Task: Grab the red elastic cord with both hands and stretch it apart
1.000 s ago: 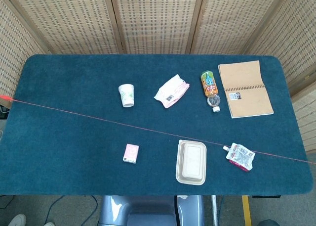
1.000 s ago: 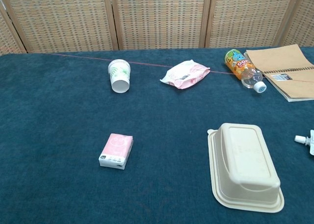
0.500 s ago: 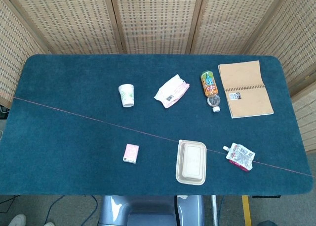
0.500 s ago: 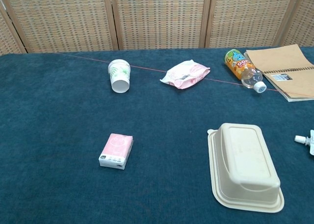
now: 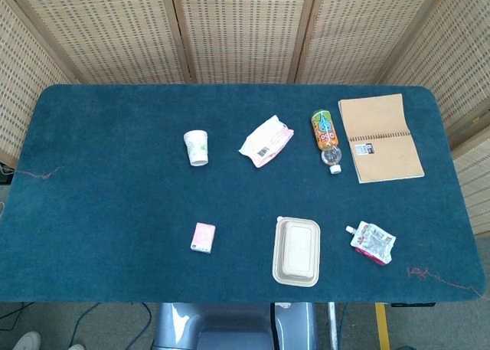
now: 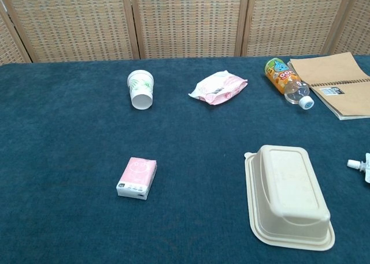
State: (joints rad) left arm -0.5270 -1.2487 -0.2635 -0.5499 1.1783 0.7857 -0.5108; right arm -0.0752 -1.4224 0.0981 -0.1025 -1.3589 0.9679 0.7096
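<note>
The red elastic cord shows only in the head view, as two slack, crinkled bits on the blue table [image 5: 115, 212]. One bit [image 5: 40, 173] lies near the left edge. The other bit [image 5: 436, 275] lies at the front right corner and trails off over the edge. No taut line crosses the table between them, and I cannot tell whether they are joined. The chest view shows no cord. Neither hand appears in either view.
On the table stand a paper cup [image 5: 197, 147], a pink wipes pack [image 5: 266, 141], a lying bottle [image 5: 325, 139], a brown notebook [image 5: 380, 138], a pink tissue pack [image 5: 203, 237], a beige food container [image 5: 297, 250] and a drink pouch [image 5: 373, 243].
The cord ran taut across the table from the left edge to the right front edge. Now that line is gone and only slack bits lie near both edges.
</note>
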